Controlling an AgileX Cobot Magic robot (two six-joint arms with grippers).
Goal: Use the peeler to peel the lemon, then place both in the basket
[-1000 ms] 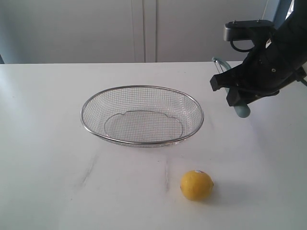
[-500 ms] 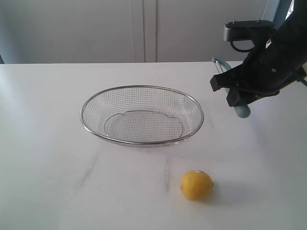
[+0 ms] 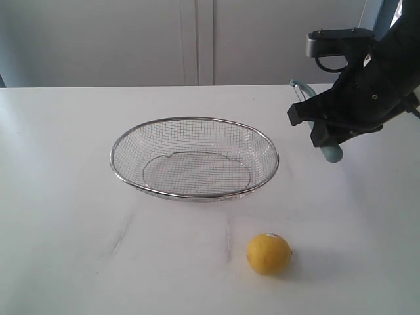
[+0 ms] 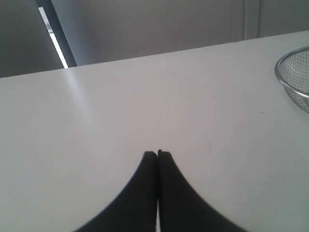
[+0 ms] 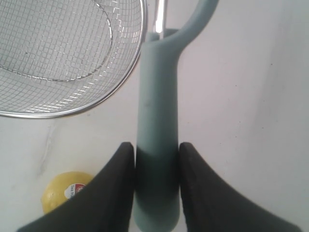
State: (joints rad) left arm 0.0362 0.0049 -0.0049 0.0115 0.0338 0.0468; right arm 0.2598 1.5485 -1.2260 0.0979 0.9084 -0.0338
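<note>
The yellow lemon lies on the white table near its front edge, its red-and-white sticker facing up; it also shows in the right wrist view as the lemon. My right gripper is shut on the pale teal handle of the peeler, held above the table to the right of the basket. In the exterior view the peeler pokes out below the right gripper. The silver wire basket sits mid-table with nothing in it. My left gripper is shut on nothing, over bare table.
The basket's rim shows at the edge of the left wrist view. A grey cabinet wall runs behind the table's far edge.
</note>
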